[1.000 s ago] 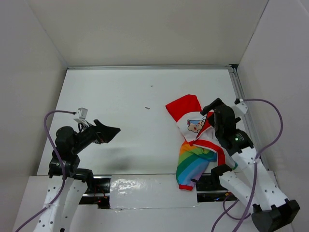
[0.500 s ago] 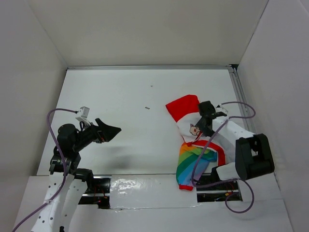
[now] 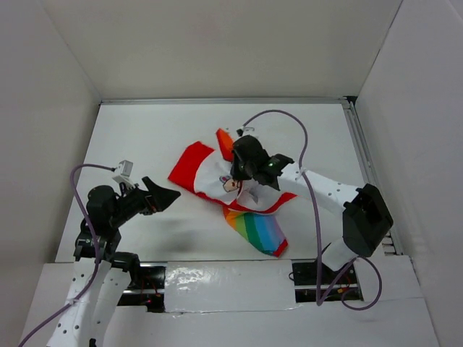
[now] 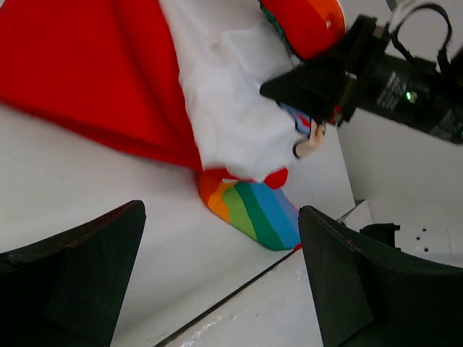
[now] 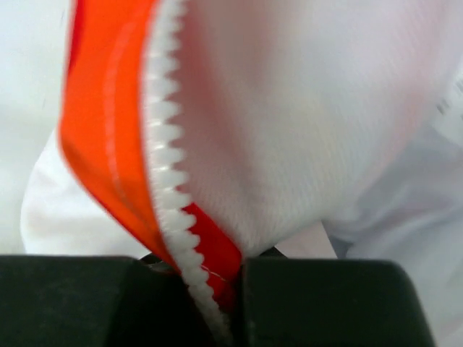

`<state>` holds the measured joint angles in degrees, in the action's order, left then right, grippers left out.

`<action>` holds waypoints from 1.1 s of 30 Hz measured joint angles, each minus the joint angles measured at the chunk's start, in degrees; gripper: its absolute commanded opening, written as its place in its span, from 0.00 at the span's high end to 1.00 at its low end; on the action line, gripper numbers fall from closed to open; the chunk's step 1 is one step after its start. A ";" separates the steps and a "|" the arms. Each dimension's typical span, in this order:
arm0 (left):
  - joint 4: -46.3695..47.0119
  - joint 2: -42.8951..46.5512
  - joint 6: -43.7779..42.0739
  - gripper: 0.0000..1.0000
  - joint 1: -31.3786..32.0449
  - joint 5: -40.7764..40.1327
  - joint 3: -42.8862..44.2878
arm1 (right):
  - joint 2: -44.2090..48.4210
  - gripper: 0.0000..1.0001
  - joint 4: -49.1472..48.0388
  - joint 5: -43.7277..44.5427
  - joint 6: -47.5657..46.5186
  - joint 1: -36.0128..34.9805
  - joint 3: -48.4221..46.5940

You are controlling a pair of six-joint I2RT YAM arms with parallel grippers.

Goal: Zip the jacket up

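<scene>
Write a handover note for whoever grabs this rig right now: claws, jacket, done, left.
Right claw: shut on the jacket, pinching its red-trimmed zipper edge; the teeth there are bare, unmated.
Left claw: open, empty, hovering near the red hood, not touching it.
Jacket: crumpled in the middle of the table, rainbow panel toward the arm bases.
Done: one zipper edge gripped.
Left: mate both sides and zip up.

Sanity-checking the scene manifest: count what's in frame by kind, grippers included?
jacket: 1
grippers: 2, the left gripper open, the right gripper shut on the jacket's zipper edge
total: 3
</scene>
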<state>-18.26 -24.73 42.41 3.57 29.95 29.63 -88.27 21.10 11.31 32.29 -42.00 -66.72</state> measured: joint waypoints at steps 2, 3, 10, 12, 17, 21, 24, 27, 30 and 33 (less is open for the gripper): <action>-0.90 -0.59 0.28 0.01 0.00 -1.20 0.04 | -0.37 0.51 -0.48 0.15 -1.55 -4.28 0.31; -1.25 -1.09 0.46 0.01 0.00 -1.73 0.07 | -0.39 0.25 -0.44 0.46 -1.60 -5.95 0.81; -3.74 -7.85 1.55 0.01 0.00 -5.33 1.68 | 10.38 0.00 1.40 4.22 -1.73 -8.00 10.60; -4.00 -10.64 1.53 0.01 0.00 -5.90 2.75 | 16.33 0.00 1.22 4.68 -1.38 -5.11 12.70; -3.04 -19.98 1.27 0.01 0.00 -5.97 4.87 | 23.87 0.00 1.40 5.64 2.91 4.28 13.79; -0.72 -29.38 0.46 0.01 0.00 -4.76 6.23 | 21.00 0.00 4.13 5.88 7.41 11.50 14.32; -1.05 -38.69 -0.52 0.01 0.02 -4.92 10.97 | 18.43 0.00 5.40 4.24 9.70 16.65 17.09; -0.46 -48.87 -1.57 0.01 0.59 -5.70 17.59 | 16.06 0.00 6.69 2.78 11.15 20.37 19.45; 0.37 -56.63 -2.27 0.02 3.15 -6.58 22.21 | 13.42 0.00 7.04 1.03 11.85 22.34 20.44; 0.83 -60.87 -3.28 0.04 5.99 -6.38 22.99 | 9.64 0.00 6.23 -1.18 12.22 23.45 20.50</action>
<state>-17.43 -85.60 39.13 9.56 23.57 52.62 -78.63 27.33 10.13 44.51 -18.55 -46.22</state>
